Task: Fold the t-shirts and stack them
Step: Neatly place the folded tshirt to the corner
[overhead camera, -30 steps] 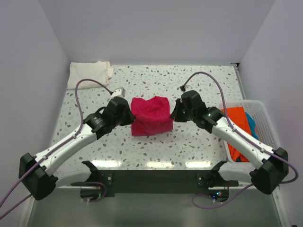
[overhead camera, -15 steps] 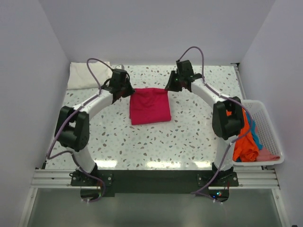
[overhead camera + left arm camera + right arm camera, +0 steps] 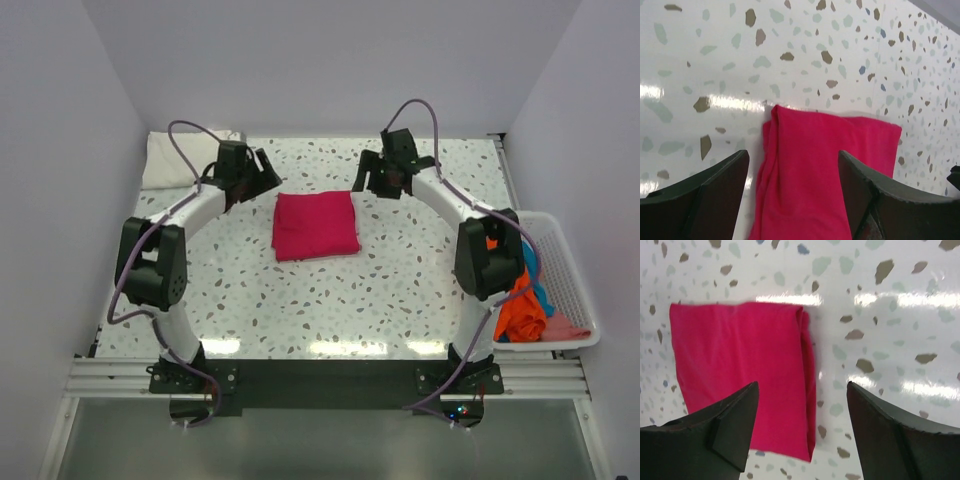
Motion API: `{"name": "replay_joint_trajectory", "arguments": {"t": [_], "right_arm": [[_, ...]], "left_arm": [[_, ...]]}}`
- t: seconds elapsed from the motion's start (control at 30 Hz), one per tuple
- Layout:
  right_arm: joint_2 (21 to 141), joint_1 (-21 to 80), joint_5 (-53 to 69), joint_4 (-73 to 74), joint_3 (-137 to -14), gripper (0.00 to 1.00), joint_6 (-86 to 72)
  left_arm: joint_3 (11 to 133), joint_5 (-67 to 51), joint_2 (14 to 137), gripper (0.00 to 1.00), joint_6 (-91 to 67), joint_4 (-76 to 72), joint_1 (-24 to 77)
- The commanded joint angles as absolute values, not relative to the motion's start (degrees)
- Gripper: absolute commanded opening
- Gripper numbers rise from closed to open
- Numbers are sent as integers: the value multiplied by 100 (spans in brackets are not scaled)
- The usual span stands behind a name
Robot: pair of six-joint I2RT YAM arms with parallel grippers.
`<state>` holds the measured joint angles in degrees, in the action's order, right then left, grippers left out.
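A magenta-red t-shirt [image 3: 315, 225] lies folded in a flat rectangle on the speckled table, held by nothing. My left gripper [image 3: 264, 180] hovers open just past its far left corner. The left wrist view shows the shirt [image 3: 830, 145] lying below and between that gripper's spread fingers [image 3: 792, 155]. My right gripper [image 3: 369, 181] hovers open past the far right corner. In the right wrist view the shirt's folded edge [image 3: 740, 355] lies under the open gripper [image 3: 802, 385]. A cream-white t-shirt [image 3: 168, 160] lies folded in the back left corner.
A white mesh basket [image 3: 572, 270] stands at the table's right edge, holding an orange t-shirt [image 3: 515, 310], a blue one [image 3: 538, 290] and a pink one [image 3: 566, 328]. Walls close in the table at the back and on both sides.
Both grippers carried the shirt's edge away over itself, then opened and let it go. The shirt now lies flat and both grippers have drawn back a little.
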<state>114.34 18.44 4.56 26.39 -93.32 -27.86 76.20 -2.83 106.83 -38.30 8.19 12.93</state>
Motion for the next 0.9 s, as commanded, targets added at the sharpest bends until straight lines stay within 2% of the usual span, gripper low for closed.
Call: {"name": "replay_joint_trajectory", "arguments": {"t": [0.0,0.07,0.3,0.5,0.73,0.87], "right_arm": [[10583,2240,98,2470,-8659,74,-2505],[10564,2417,36,2374,-8404,73,-2409],[11197,2470,229,2373,-8464,56,-2276],[11557,2461,53,2523,-8403,52,-2303],[11751,2242,219,2531,-8288,45,-2434],[11707,2180,290,2487,-8244,44,-2435]], "left_arm": [[6859,-588,10090,77,-3692,800,1327],[6672,-790,10029,80,-3578,782,1327],[6530,-1221,10300,82,-3217,1046,1345],[6670,-1450,10713,82,-3103,1151,1406],[6934,-1073,11196,80,-3059,1494,1678],[7101,-660,11452,75,-3093,1714,1968]]}}
